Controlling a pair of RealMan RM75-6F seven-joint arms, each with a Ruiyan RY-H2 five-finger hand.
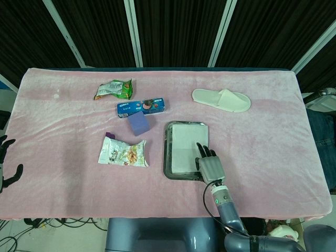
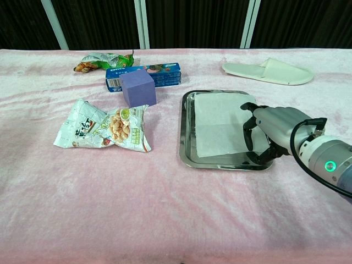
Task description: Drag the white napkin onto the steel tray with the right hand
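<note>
Napkin (image 2: 217, 124), flat white square inside shiny rectangular steel tray (image 2: 187, 144), right hand (image 2: 270, 131) fingertips curled down pressing its edge

Pink-clothed table (image 1: 273, 152) under steel tray (image 1: 168, 157)

White napkin (image 2: 219, 123): thin square sheet, lying flat inside the tray, filling most of its floor. Steel tray (image 2: 186, 132): shiny, rectangular, rounded corners, shallow raised rim, resting level on the pink worktop (image 2: 165, 209).
</note>
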